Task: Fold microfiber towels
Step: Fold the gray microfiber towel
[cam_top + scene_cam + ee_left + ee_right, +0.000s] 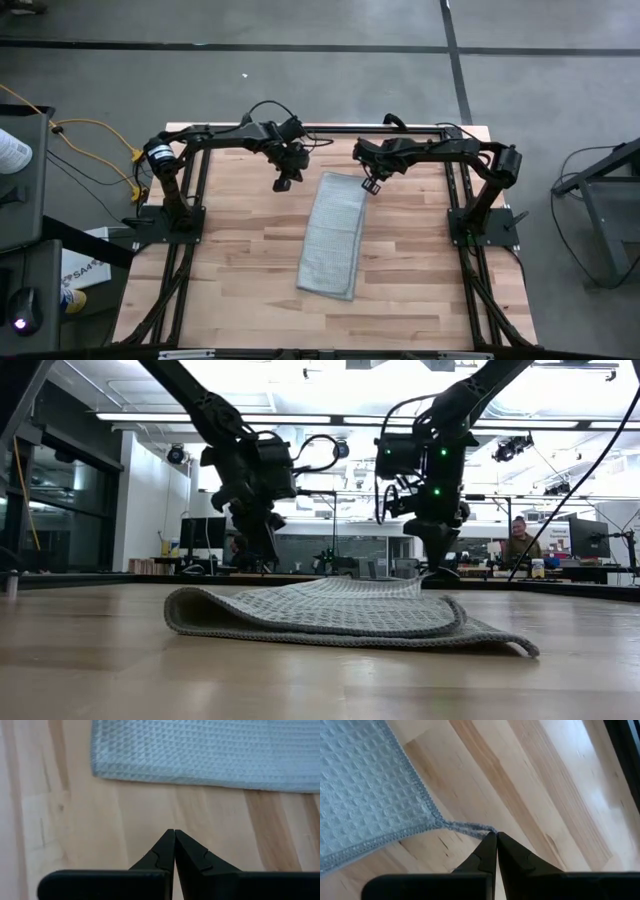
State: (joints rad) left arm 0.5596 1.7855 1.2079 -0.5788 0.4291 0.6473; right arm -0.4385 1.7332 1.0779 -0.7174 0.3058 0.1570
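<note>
The light grey-blue microfiber towel (333,235) lies on the wooden table (230,280) as a long strip running from far to near. The low view shows the towel (330,615) doubled over in two layers. My right gripper (496,834) is shut at the strip's far right corner, close above the table; the high view also shows my right gripper (372,186) there. My left gripper (174,832) is shut with nothing in it. It hovers over bare wood just left of the towel's left long edge, near the far left corner (97,767). My right gripper pinches the outermost tip of the towel's far right corner (477,828), on the stitched edging, between its two fingertips. The fingers slant down from above. The corner is drawn out into a thin point toward them, while the towel's other parts (365,795) lie flat on the table.
Black frame rails (300,130) run along the table's far edge behind both arms, and more run down its left and right sides. Bare wood lies to the left, right and near side of the towel. A person (517,540) sits in the room beyond the table.
</note>
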